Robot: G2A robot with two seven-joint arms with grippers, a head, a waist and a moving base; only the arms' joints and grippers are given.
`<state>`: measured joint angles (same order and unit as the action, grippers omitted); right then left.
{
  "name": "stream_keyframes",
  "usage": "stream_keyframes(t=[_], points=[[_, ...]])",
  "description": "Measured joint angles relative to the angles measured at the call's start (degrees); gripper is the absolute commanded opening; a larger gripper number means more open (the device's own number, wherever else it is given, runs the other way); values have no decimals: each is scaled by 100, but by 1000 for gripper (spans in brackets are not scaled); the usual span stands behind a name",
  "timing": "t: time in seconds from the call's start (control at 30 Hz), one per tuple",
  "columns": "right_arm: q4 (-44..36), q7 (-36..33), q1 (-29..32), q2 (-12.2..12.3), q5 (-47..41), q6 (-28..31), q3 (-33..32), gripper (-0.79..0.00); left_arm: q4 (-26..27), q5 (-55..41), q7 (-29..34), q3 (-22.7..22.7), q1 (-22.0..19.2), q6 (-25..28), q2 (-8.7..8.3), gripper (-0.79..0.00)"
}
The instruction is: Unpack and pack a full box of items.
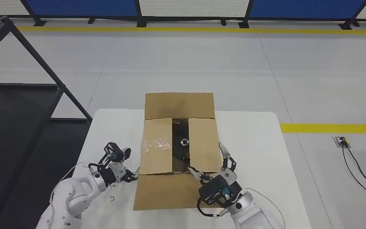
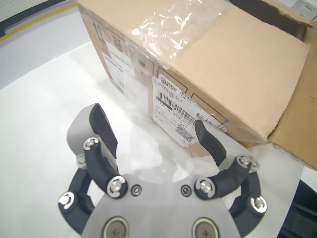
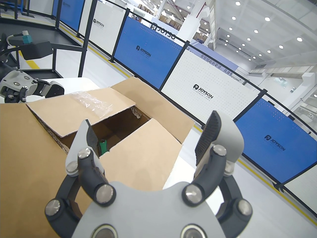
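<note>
A brown cardboard box (image 1: 179, 146) stands in the middle of the white table (image 1: 251, 143). Its far flap (image 1: 179, 106) and near flap (image 1: 163, 193) lie open, while the two side flaps are folded in with a dark gap between them. In that gap I see a small round item (image 1: 183, 141) and a green item (image 3: 102, 146). Crumpled clear tape (image 2: 171, 30) clings to the left flap. My left gripper (image 1: 129, 166) (image 2: 148, 122) is open beside the box's labelled left wall, holding nothing. My right gripper (image 1: 210, 162) (image 3: 151, 122) is open above the box's near right corner, also holding nothing.
A black metal rack (image 1: 26, 109) stands off the table's left side. Blue and white fence panels (image 3: 208, 87) run along the back, with a yellow floor line (image 1: 323, 127) to the right. Bare table shows left and right of the box.
</note>
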<state>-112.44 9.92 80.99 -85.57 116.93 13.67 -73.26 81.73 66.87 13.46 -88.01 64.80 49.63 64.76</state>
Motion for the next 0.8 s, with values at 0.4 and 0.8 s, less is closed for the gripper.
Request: stream_keyframes(t=[0.4, 0.8], points=[[-69, 299, 301, 25, -491, -896, -87, 0, 212, -70, 40, 548, -28, -35, 9, 0], [41, 259, 165, 71, -592, -885, -46, 0, 369, -441, -268, 584, 79, -14, -29, 0]])
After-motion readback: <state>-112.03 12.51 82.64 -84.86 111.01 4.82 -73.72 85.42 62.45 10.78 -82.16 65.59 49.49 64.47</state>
